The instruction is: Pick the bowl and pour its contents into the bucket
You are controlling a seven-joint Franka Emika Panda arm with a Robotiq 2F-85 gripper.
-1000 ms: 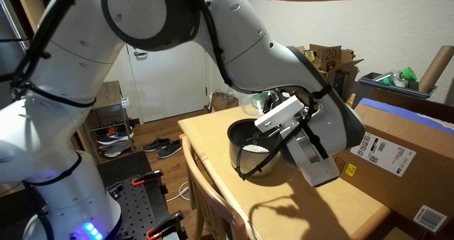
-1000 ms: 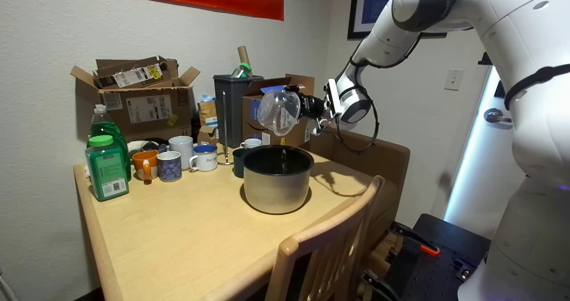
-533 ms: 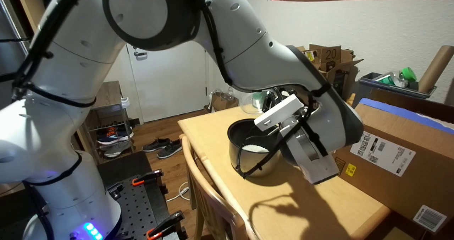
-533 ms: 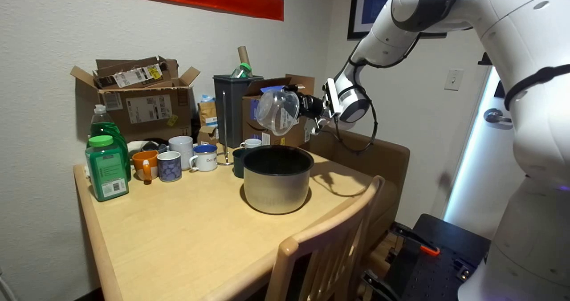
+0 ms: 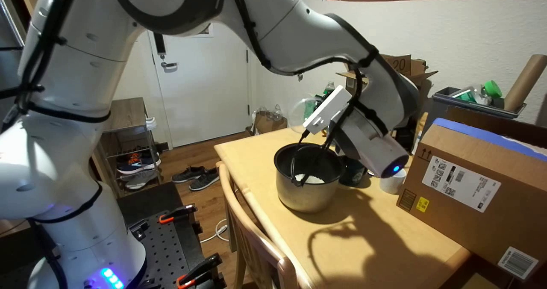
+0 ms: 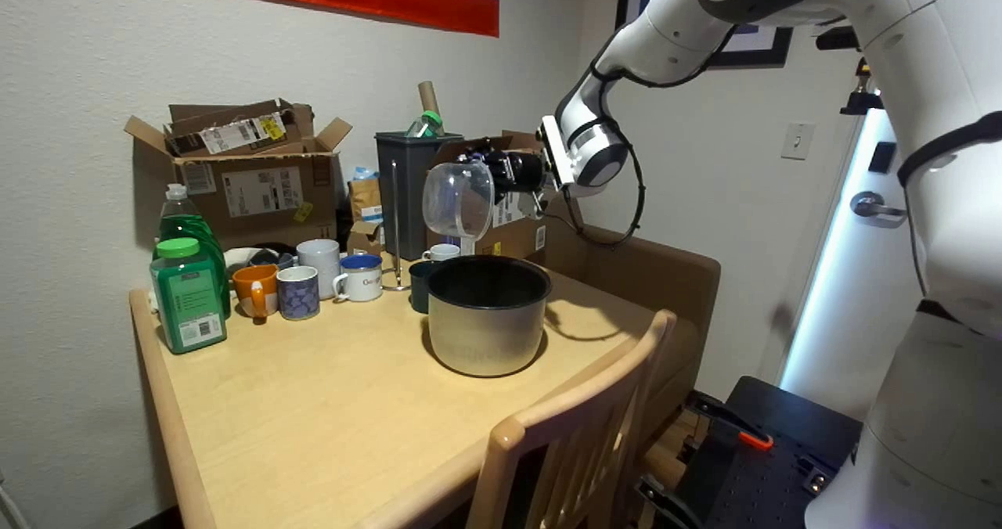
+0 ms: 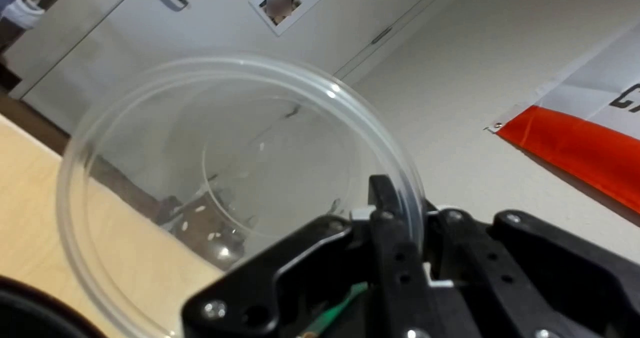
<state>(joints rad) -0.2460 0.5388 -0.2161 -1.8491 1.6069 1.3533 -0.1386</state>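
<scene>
A clear plastic bowl (image 6: 456,200) is held tipped on its side in mid-air, near the bucket (image 6: 485,337) and higher than its rim. The hand (image 7: 417,218) is clamped on the bowl's edge, pointing sideways; the arm (image 5: 316,39) arches high, then slopes down toward it. The bucket, a metal pot with white contents (image 5: 311,179), stands on the table (image 6: 313,404). In an exterior view, a box (image 5: 396,64) reads "20"; a nearer carton (image 5: 457,227) bears up-arrows (image 5: 424,153), a yellow sticker (image 5: 422,204) and a white label (image 5: 461,183) with square codes, its print too small to read.

Dark shadow (image 5: 384,246) across table (image 5: 342,248), bowl (image 7: 280,168) glinting, wrist view soft
</scene>
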